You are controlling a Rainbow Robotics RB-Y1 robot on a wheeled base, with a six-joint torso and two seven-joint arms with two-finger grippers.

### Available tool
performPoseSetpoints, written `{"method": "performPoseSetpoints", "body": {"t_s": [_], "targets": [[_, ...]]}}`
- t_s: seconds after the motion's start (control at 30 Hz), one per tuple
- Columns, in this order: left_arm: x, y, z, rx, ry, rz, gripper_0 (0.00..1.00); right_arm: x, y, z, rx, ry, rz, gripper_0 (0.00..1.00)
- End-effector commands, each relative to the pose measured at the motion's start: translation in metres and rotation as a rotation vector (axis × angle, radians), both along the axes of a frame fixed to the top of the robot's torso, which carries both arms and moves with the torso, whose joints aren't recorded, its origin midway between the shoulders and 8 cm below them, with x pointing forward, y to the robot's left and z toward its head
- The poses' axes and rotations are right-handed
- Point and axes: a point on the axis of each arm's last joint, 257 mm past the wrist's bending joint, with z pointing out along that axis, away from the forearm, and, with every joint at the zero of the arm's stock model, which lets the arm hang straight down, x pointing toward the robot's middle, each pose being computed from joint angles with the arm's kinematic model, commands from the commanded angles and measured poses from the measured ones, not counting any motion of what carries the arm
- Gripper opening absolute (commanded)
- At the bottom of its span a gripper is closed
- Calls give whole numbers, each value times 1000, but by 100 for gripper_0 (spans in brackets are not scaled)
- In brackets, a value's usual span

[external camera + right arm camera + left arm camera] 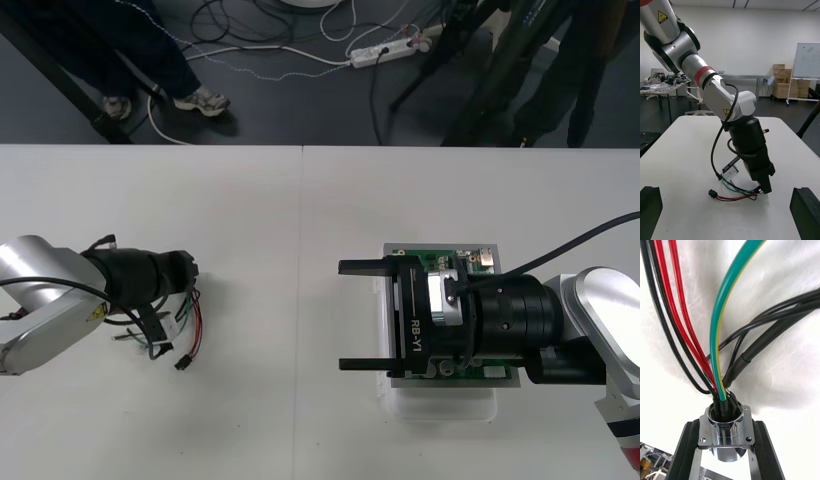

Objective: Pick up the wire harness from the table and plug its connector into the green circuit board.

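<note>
The left tool (726, 433) clamps the harness (188, 335) by its socket (725, 418), so the plug (183, 365) trails free near its tip for insertion, while the right tool (362, 315) waits open above the board (470, 262).

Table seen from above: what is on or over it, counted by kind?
2 grippers: left gripper and right gripper
1 green circuit board
1 wire harness
Total: 4
</note>
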Motion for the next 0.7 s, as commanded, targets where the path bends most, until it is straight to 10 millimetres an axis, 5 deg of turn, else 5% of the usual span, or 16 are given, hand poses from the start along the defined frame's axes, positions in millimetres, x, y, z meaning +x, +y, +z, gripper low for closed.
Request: {"method": "performPoseSetpoints", "body": {"t_s": [0.03, 0.7], "targets": [[18, -26, 25, 15, -86, -102, 0, 0, -2, 16, 30, 19, -9, 100], [10, -17, 49, -100, -1, -34, 0, 1, -3, 18, 35, 18, -13, 100]]}}
